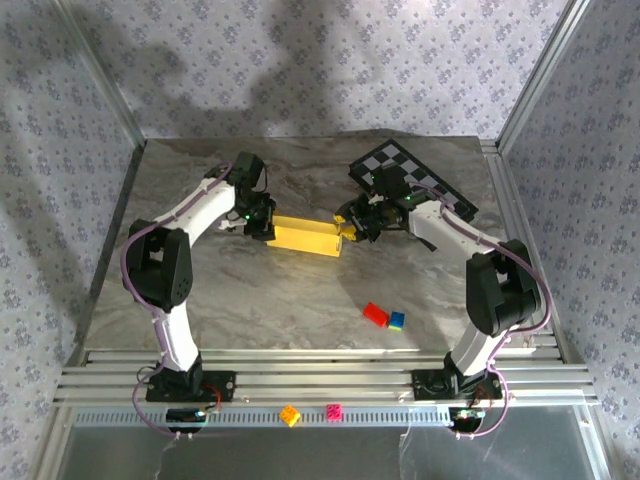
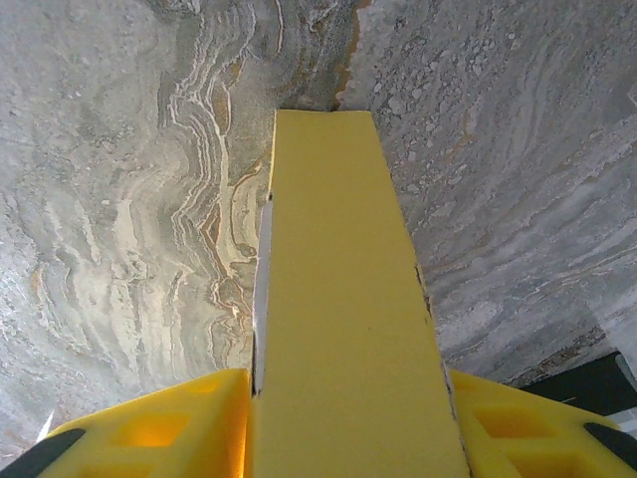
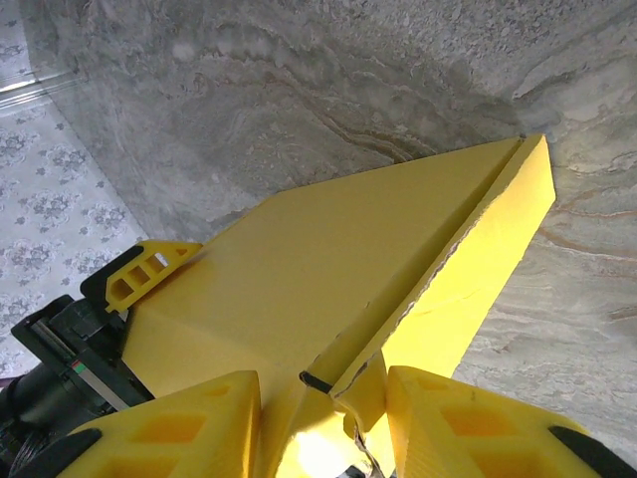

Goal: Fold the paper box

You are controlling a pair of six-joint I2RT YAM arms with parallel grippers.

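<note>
The paper box (image 1: 305, 236) lies as a long yellow rectangle, not yet closed, at the middle of the marble table. My left gripper (image 1: 265, 228) is at its left end. In the left wrist view the box (image 2: 343, 299) runs straight out between the yellow fingers (image 2: 169, 428), which press on both of its sides. My right gripper (image 1: 352, 228) is at the right end. In the right wrist view the box (image 3: 328, 259) has a torn, crumpled corner flap between the fingers (image 3: 468, 418), with a thin dark slot showing there. The left gripper's fingertip (image 3: 144, 271) shows at the far end.
A black-and-grey checkerboard mat (image 1: 415, 180) lies at the back right, behind the right arm. A red brick (image 1: 375, 314) and a blue brick (image 1: 397, 320) sit near the front right. A small yellow brick (image 1: 290, 415) and a pink one (image 1: 334, 411) rest on the front rail.
</note>
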